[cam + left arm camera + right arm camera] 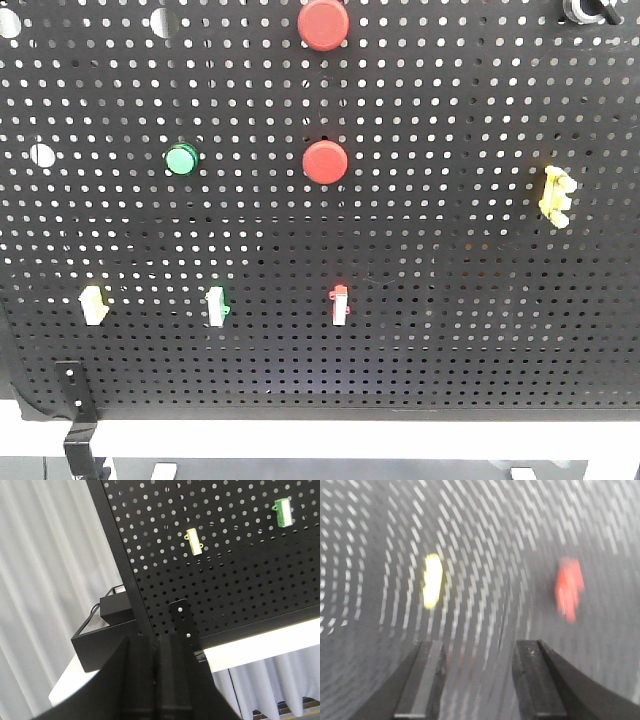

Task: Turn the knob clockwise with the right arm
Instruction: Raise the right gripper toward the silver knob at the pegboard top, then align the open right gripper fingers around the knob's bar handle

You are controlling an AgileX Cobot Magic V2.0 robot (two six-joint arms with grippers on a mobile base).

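Note:
The knob (588, 10) sits at the pegboard's top right corner in the front view, black with a pale ring and cut off by the frame's edge. In the right wrist view my right gripper (480, 650) is open, with nothing between its two black fingers (427, 675). It faces the perforated board, which is smeared by motion blur, and the knob does not show there. My left gripper (156, 642) is shut and empty, low by the board's lower left corner. Neither gripper shows in the front view.
The black pegboard (450, 300) carries two red buttons (324, 162), a green button (181, 158), a yellow switch (556, 196) at right and small rocker switches (340, 305) in a lower row. A black box (102, 642) lies left of the board.

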